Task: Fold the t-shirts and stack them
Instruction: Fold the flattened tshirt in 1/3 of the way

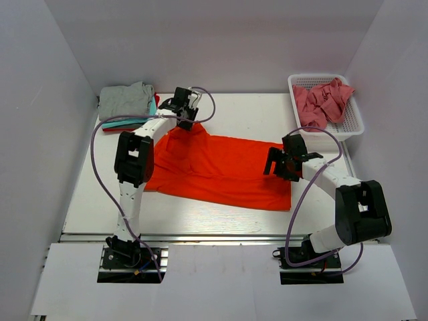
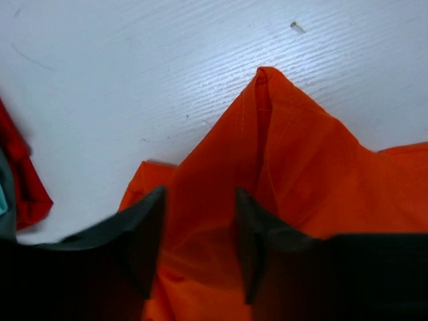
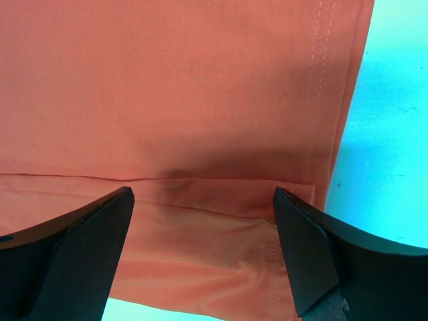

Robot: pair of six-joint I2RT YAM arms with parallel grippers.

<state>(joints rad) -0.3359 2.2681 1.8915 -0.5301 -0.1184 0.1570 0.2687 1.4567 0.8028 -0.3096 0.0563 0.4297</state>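
The bright orange-red t-shirt [image 1: 221,170] lies spread across the middle of the table. My left gripper [image 1: 188,120] is at its far left corner, where the cloth rises in a peak [image 2: 267,87]. In the left wrist view the left gripper [image 2: 199,194] has its jaws partly apart with loose cloth between them. My right gripper [image 1: 277,164] hovers over the shirt's right edge. In the right wrist view the right gripper [image 3: 202,194] is wide open above the hemmed edge [image 3: 314,120] and a flat fold.
A stack of folded shirts, grey [image 1: 126,99] on top with teal and red under it, sits at the back left; its red edge [image 2: 23,187] shows by the left gripper. A white mesh basket [image 1: 352,127] at the back right holds dusty pink shirts [image 1: 321,101].
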